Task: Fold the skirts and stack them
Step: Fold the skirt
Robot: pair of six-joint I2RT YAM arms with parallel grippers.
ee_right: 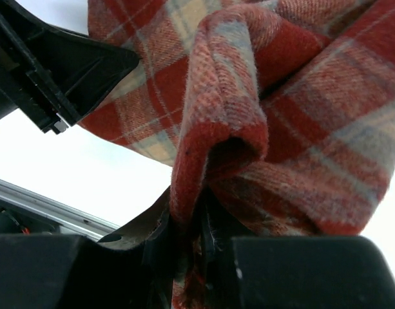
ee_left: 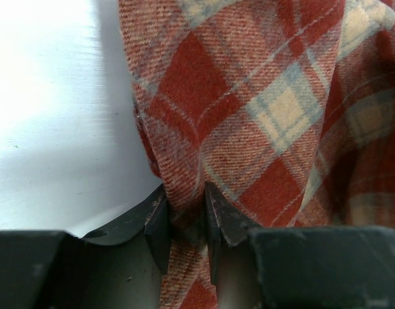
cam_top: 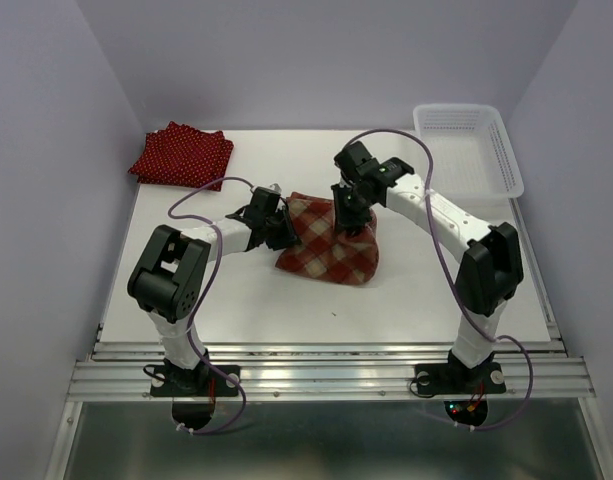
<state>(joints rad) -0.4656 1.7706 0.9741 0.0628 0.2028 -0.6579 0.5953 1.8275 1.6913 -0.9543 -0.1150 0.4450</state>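
The red-and-cream plaid skirt (cam_top: 331, 250) lies bunched at the middle of the table, lifted along its far edge. My left gripper (cam_top: 278, 222) is shut on its left edge; the left wrist view shows the plaid cloth (ee_left: 249, 116) pinched between the fingers (ee_left: 184, 225). My right gripper (cam_top: 348, 215) is shut on its upper right part; the right wrist view shows a fold of the cloth (ee_right: 249, 116) clamped between the fingers (ee_right: 184, 235). Dark red polka-dot cloth (cam_top: 181, 155) lies folded at the far left corner; I cannot tell whether it is one skirt or two.
A white mesh plastic basket (cam_top: 468, 150) stands at the far right corner. The table's (cam_top: 236, 310) near edge ends at a metal rail (cam_top: 326, 375). The left gripper's black body (ee_right: 49, 64) shows in the right wrist view, close to the right gripper.
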